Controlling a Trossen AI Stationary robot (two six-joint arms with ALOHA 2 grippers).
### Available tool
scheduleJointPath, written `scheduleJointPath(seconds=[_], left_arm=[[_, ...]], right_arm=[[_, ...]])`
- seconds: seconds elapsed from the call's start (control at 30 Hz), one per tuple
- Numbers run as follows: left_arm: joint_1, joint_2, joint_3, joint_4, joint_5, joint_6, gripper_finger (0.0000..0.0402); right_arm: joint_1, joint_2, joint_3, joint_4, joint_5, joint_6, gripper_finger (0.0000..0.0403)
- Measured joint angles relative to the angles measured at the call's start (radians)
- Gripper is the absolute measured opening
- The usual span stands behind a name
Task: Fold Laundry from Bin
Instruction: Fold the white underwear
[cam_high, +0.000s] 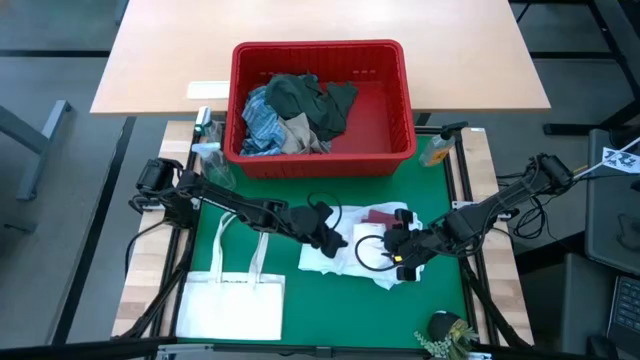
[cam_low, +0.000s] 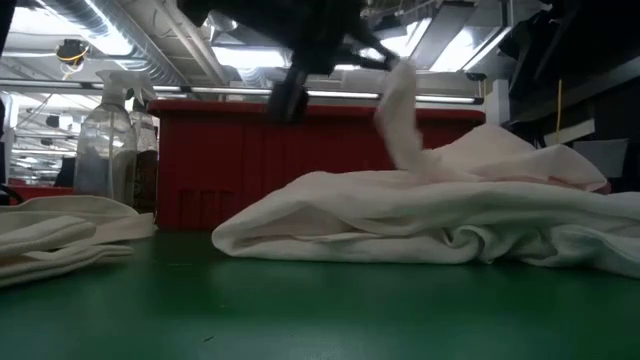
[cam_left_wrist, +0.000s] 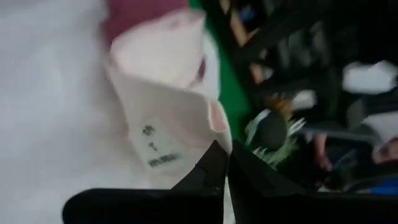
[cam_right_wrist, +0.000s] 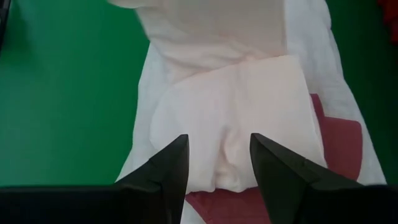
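Lying crumpled on the green mat (cam_high: 250, 330) near the table's middle, at about five o'clock from the red bin (cam_high: 320, 160), a white garment (cam_high: 345, 262) is the piece being worked. The left gripper (cam_high: 333, 240) sits over its nine o'clock edge with its fingers pressed together; the left wrist view shows them meeting on a fold of the white cloth (cam_left_wrist: 168, 130) that carries a small printed label, too blurred to read. In the low view a strip of that cloth (cam_low: 400, 115) stands lifted above the heap, though the gripper above it is only a dark, cut-off shape.

The right gripper (cam_high: 403, 262) hovers over the garment's three o'clock side, fingers spread apart with nothing between them; its wrist view looks down past both fingers (cam_right_wrist: 168, 168) onto the pale cloth. A maroon piece (cam_high: 382, 216) peeks out at the garment's far edge, mostly covered, so its shape cannot be judged.

The bin stands at the twelve o'clock side of the mat, holding a dark green garment (cam_high: 315, 100), a blue-and-white striped one (cam_high: 262, 125) and what appears to be a tan piece (cam_high: 298, 133), tangled so their outlines are unclear. A flat white tote bag (cam_high: 232, 305) lies at seven o'clock. A spray bottle (cam_low: 105, 140) stands by the bin's nine o'clock corner.
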Motion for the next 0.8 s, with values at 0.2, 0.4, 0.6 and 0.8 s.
scheduleJointPath(seconds=[0.2, 0.4, 0.6, 0.8], left_arm=[[-0.004, 0.021, 0.0, 0.089, -0.134, -0.003, 0.0002], [-0.009, 0.045, 0.001, 0.176, -0.187, -0.006, 0.0002], [-0.016, 0.086, 0.011, 0.258, -0.227, 0.001, 0.0002], [-0.016, 0.124, 0.053, 0.255, -0.253, 0.034, 0.0002]], right_arm=[[0.0, -0.004, 0.0, -0.006, -0.002, -0.003, 0.017], [0.0, -0.025, 0.0, -0.009, 0.008, -0.05, 0.017], [0.0, -0.084, 0.0, -0.006, 0.033, -0.051, 0.017], [0.0, -0.141, 0.0, -0.001, 0.055, -0.052, 0.017]])
